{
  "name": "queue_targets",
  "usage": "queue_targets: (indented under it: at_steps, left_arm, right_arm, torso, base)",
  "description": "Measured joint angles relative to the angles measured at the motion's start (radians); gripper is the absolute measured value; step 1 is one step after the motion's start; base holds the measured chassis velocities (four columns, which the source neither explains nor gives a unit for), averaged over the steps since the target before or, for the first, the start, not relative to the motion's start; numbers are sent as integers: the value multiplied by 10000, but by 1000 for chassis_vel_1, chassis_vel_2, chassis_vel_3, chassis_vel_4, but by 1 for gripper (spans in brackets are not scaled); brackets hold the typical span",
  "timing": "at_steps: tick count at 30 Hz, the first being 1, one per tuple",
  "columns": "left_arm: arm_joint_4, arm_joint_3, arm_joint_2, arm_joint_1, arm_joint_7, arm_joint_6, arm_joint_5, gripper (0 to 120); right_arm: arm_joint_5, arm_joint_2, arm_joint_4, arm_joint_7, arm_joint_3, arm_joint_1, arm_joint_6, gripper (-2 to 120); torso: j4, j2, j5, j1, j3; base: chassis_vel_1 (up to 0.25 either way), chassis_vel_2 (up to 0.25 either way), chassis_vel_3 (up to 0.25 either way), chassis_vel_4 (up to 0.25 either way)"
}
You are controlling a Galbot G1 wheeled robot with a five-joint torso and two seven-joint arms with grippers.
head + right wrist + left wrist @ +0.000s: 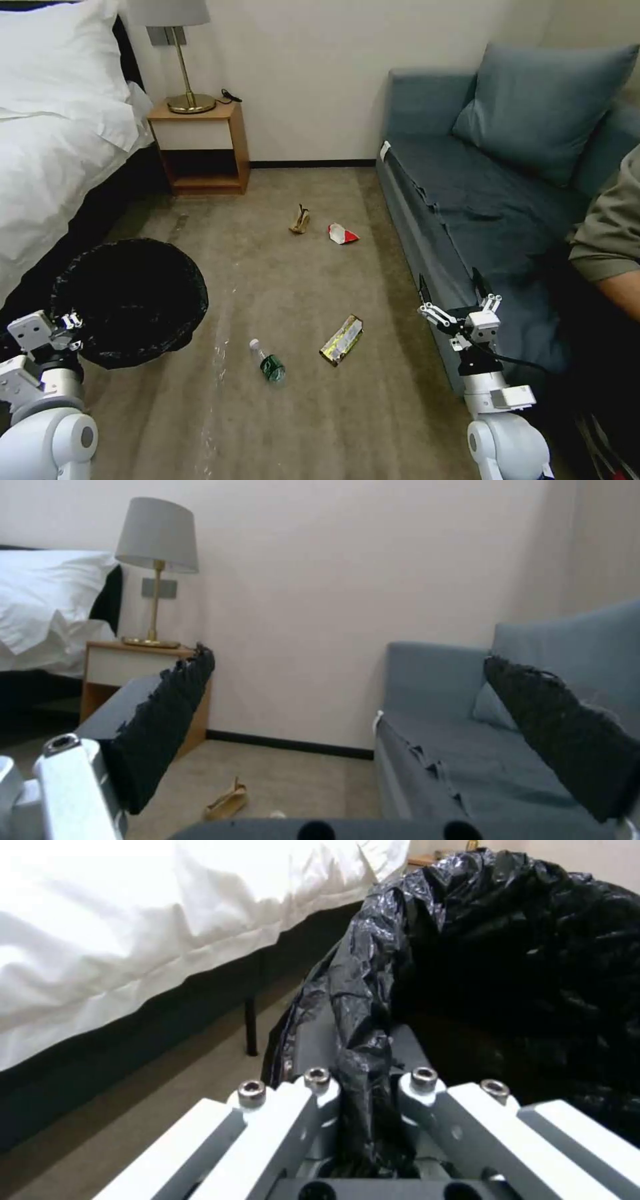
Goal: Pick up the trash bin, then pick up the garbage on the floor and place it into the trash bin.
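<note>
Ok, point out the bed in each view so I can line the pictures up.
Head view: the bed runs along the left edge, white bedding over a dark base, beside the trash bin.
Left wrist view: its white sheet hangs across the upper part, next to the bin's black bag.
Right wrist view: its pillow sits at the far edge, behind the nightstand.
Shared landmark: the beige carpet.

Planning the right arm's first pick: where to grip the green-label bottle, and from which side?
Grip the bottle across its labelled body, coming straight down. It lies flat on the carpet, cap toward the bed, clear of the gold wrapper. The right gripper is open.
</note>
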Motion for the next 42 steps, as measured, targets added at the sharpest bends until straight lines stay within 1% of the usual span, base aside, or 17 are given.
queue_targets:
  at_steps: [4, 8, 17, 25, 28, 32, 34, 35, 42]
  left_arm:
    - [-56, 49, -15, 81, 20, -42, 46, 5]
    - [-139, 106, -8, 205, 83, -75, -103, 5]
    - [-266, 31, -53, 380, 105, -195, -170, 5]
    - [-269, 8, -56, 340, 106, -217, -166, 5]
    - [-244, 18, -57, 302, 106, -217, -161, 5]
    - [-140, 34, -69, 265, 105, -216, -134, 5]
    - [-129, 35, -72, 261, 105, -217, -132, 5]
    - [-89, 50, -81, 236, 105, -216, -114, 5]
    - [-8, 113, -125, 168, 100, -199, -12, 5]
  right_arm:
    - [24, -20, 84, 0, 59, -66, -2, 100]
    - [25, -20, 153, 0, 65, -119, 0, 100]
    - [-5, -54, 254, -6, 108, -263, 84, 100]
    - [-19, -33, 256, -9, 149, -296, 151, 100]
    - [-18, -31, 126, -3, 141, -247, 335, 100]
    - [-32, -75, -161, 43, 85, -153, 900, 100]
    - [-34, -80, -179, 54, 80, -141, 946, 100]
    - [-94, -122, -250, 137, 21, -68, 1152, 100]
    - [-665, -380, -163, 455, -250, 117, 1233, 100]
  torso:
    - [1, 0, -1, 0, -1]
    - [2, 0, -1, 0, 0]
    - [0, 1, -1, 0, -1]
    - [1, 1, -1, 0, -1]
    - [1, 0, -1, 0, 0]
    - [0, 0, 0, 1, 0]
    - [0, 0, 0, 0, 0]
    - [-1, 0, 0, 1, 0]
    - [0, 0, -1, 1, 0]
  base:
    - [-88, 103, 86, -95]
    - [-95, 98, 92, -90]
    - [-113, 96, 107, -104]
    - [-92, 114, 100, -96]
    - [-101, 107, 102, -109]
    - [-114, 107, 123, -99]
    - [-130, 99, 134, -109]
    - [-89, 77, 86, -97]
    - [-51, 48, 44, -45]
